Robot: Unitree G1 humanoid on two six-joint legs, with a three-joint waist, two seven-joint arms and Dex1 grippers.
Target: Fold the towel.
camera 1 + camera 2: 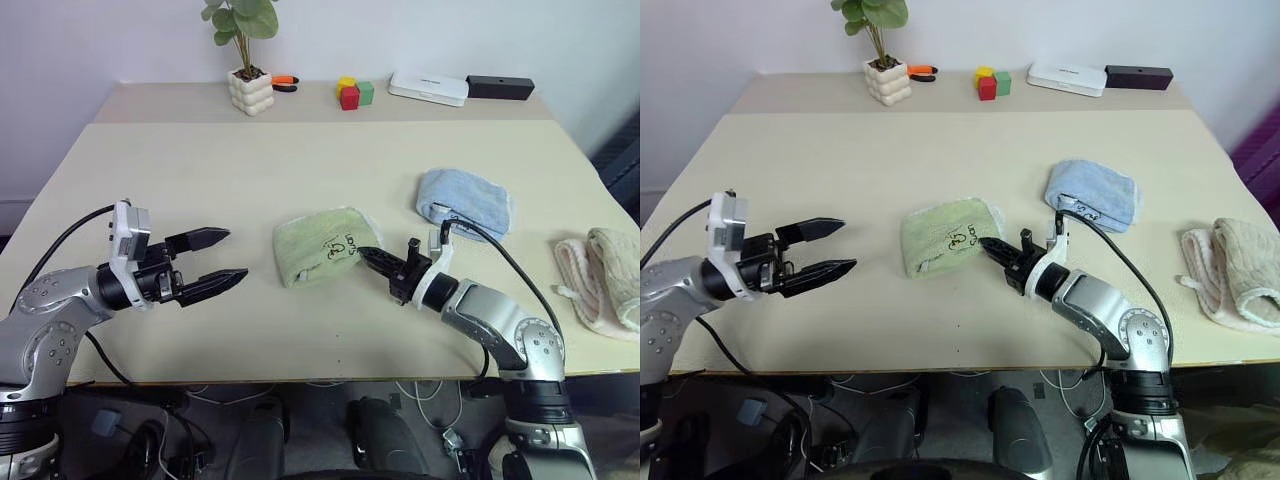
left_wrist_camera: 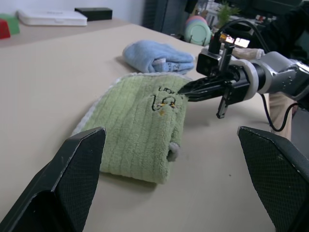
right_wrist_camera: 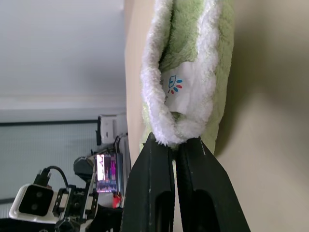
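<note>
The towel lies folded near the middle of the surface, between the two arms. Its black handwritten marking faces up, near the edge closest to the right arm.

The right pincer is pressed together on the white-edged rim of the towel. The right wrist view shows what the head views do not: the two black fingers pinch the fluffy white edging where two layers meet, and a small white label with coloured print sits inside the fold just beyond the pinch.

The left pincer hangs above the surface, well apart from the towel, with its two fingers spread wide and nothing between them. The left wrist view looks across the towel and shows the rolled corner of its near edge, with the right pincer touching the far side beside the marking.

A blue towel lies just beyond the right arm. A cream towel lies near the right edge. A potted plant, coloured blocks, a white box and a black box stand along the far edge.
</note>
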